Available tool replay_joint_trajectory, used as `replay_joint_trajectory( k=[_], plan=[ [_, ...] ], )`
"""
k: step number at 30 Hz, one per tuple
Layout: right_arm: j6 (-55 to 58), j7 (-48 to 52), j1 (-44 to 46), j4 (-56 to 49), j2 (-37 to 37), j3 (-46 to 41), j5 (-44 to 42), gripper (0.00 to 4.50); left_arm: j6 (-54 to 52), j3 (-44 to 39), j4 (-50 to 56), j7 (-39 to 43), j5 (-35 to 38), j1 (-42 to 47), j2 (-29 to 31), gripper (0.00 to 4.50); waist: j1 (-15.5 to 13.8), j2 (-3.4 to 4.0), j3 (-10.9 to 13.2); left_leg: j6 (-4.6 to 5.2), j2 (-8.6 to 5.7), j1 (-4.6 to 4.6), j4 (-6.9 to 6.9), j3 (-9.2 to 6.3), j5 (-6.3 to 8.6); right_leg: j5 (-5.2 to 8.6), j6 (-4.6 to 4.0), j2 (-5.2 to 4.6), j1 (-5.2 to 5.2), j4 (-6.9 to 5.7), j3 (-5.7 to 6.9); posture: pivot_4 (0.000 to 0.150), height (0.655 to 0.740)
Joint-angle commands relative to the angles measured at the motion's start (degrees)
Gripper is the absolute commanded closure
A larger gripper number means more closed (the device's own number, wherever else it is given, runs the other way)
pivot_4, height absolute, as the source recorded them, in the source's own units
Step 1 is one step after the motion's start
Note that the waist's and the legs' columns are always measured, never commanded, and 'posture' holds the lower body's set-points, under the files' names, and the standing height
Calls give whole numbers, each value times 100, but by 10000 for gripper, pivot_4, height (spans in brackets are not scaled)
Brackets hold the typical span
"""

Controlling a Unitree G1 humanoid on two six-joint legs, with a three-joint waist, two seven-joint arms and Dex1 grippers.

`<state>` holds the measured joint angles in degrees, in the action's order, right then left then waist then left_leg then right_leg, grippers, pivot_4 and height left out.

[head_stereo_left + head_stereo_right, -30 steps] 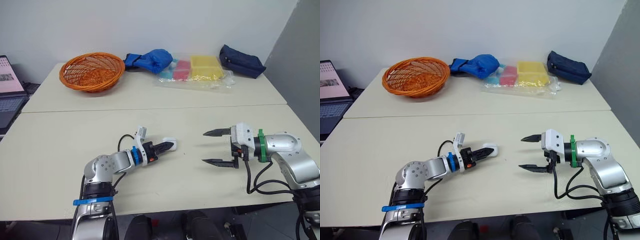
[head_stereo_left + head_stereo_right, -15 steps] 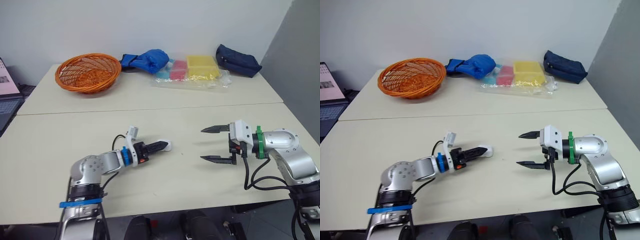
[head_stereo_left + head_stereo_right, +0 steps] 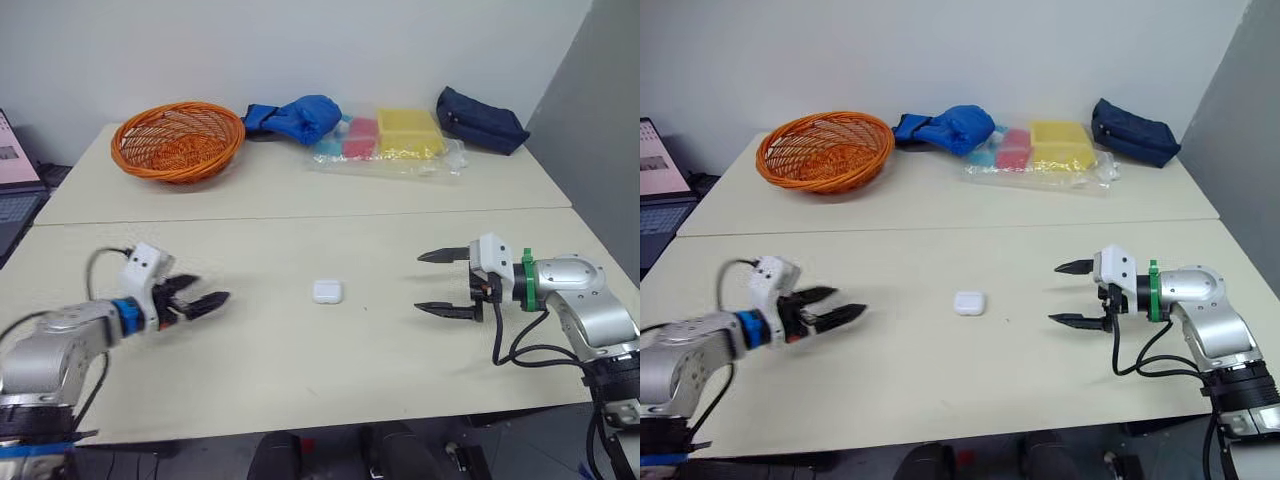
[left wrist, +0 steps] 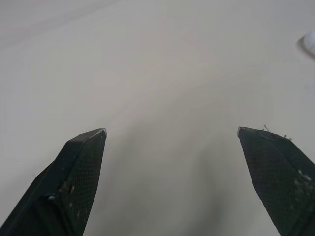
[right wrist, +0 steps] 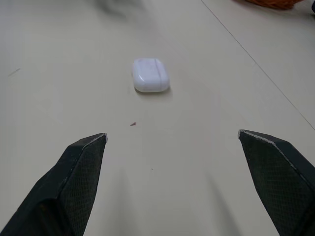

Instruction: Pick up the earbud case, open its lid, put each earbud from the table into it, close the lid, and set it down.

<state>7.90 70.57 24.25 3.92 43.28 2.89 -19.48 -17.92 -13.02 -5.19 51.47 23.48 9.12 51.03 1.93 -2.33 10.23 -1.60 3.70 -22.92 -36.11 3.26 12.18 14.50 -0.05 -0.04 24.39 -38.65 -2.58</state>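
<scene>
The white earbud case (image 3: 327, 291) lies flat on the table with its lid shut, midway between both arms and touched by neither. My left gripper (image 3: 205, 292) hovers well to the left of it, open and holding nothing. My right gripper (image 3: 420, 283) stands open to the right of the case, pointing at it with a gap between. The right wrist view looks at the case (image 5: 150, 75) beyond the open fingers (image 5: 78, 162). In the left wrist view, bare table lies between the open fingers (image 4: 81, 162).
An orange basket (image 3: 178, 140) sits at the back left, with a blue cloth bundle (image 3: 295, 117), a plastic bag of pink and yellow boxes (image 3: 395, 140) and a navy pouch (image 3: 480, 120) along the back. A laptop (image 3: 12, 170) is at the far left.
My left gripper has opened, let go of the earbud case and pulled far back to the left. The case stays on the table. The right gripper has hardly moved.
</scene>
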Motion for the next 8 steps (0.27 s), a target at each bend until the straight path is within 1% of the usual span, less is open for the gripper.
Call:
replay_joint_trajectory(
  k=[1, 2, 3, 4, 5, 8],
  plan=[
    [321, -165, 38, -346, -26, -266, -281, 0, 488, -261, 16, 101, 46, 172, -141, 327, -39, 0, 0, 0, -1, -1, 2, 7, 0, 6, 5, -5, 0, 0, 1, 1500, 7400],
    [316, -171, 25, -380, -27, -274, -268, 0, 599, -264, 19, 152, 8, 165, -148, 327, -40, 0, 0, 0, -2, -5, 2, 10, 0, 12, 14, -7, -1, 3, 3, 1500, 7400],
    [346, -197, 0, -420, -30, -291, -269, 0, 805, -153, -43, 80, -252, 190, -110, 327, -40, -1, 0, -1, -4, -7, 4, 14, 1, 18, 26, -9, -1, 3, 7, 1500, 7400],
    [394, -211, 9, -421, -36, -275, -267, 0, 806, -71, -213, 51, -328, 342, -131, 327, -43, -1, 0, -3, -6, -8, 6, 17, 3, 22, 35, -9, -1, 4, 9, 1500, 7400],
    [429, -223, 15, -423, -41, -264, -265, 0, 808, -14, -347, 38, -376, 458, -151, 327, -43, -1, 0, -6, -10, -10, 6, 15, 6, 11, 62, -9, -2, 5, 10, 1500, 7400],
    [414, -191, 48, -420, -34, -218, -233, 0, 692, 61, -482, 175, -342, 680, -188, 327, -41, -1, 0, -7, -14, -13, 7, 12, 8, 15, 83, 4, -2, 6, 17, 1500, 7400]
  ],
)
